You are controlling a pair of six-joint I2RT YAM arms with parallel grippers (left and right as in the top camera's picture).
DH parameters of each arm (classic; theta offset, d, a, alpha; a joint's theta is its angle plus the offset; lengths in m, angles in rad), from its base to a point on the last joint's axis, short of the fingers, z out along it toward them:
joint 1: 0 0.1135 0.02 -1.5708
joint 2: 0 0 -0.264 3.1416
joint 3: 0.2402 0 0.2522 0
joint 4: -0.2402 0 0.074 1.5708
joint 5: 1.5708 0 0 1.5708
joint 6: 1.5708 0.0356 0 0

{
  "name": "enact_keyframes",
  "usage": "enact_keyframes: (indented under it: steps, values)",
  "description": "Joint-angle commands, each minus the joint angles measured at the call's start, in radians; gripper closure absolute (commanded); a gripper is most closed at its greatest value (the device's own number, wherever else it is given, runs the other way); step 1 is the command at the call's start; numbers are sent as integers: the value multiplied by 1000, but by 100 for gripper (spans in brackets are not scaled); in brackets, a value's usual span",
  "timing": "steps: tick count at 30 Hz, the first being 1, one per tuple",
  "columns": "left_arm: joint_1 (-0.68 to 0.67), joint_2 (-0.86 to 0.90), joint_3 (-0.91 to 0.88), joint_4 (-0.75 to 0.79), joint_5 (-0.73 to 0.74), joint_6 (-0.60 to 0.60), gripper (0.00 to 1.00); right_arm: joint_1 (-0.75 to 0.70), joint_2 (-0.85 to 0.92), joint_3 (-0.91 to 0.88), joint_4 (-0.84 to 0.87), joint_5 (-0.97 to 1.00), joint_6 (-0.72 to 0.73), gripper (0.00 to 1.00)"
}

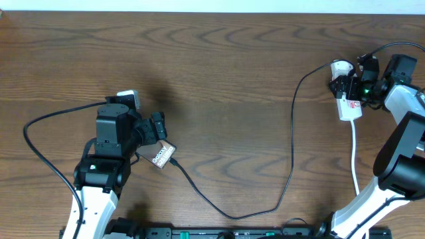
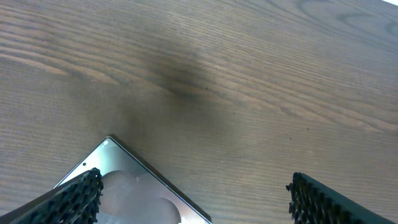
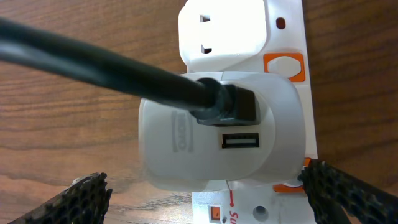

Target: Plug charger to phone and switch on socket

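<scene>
Two pairs of jaws, both spread wide and holding nothing: left jaws poised above one corner of the phone [image 1: 161,156], lying flat at the left of the wooden desk [image 1: 219,60]; right jaws straddling the white adapter [image 3: 186,143] plugged into the socket [image 1: 350,109] at the far right edge. Charger [image 1: 292,133] leading as a thin black cable from that adapter, sagging toward the near side of the desk, then rising to meet the phone's right-hand end.

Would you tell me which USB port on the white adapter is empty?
The lower port in the right wrist view; the charger plug fills the upper one.
</scene>
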State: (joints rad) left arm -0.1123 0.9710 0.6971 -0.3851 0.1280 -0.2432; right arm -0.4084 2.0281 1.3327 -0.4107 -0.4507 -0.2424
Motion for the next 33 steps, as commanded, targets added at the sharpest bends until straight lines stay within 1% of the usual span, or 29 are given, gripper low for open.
enact_keyframes:
  steps: [1,13,21,25,33]
  values:
    - [-2,3,22,0,-9,-9,7,11,40,-3,-20,-66,22,2]
    - [-2,3,22,0,-9,-9,7,24,40,-3,-39,-121,72,1]
    - [-2,3,22,0,-9,-9,7,24,40,-3,-58,-153,75,1]
    - [-2,3,22,0,-9,-9,7,28,40,-3,-59,-155,100,1]
    - [-2,3,22,0,-9,-9,7,59,40,-3,-65,-154,100,1]
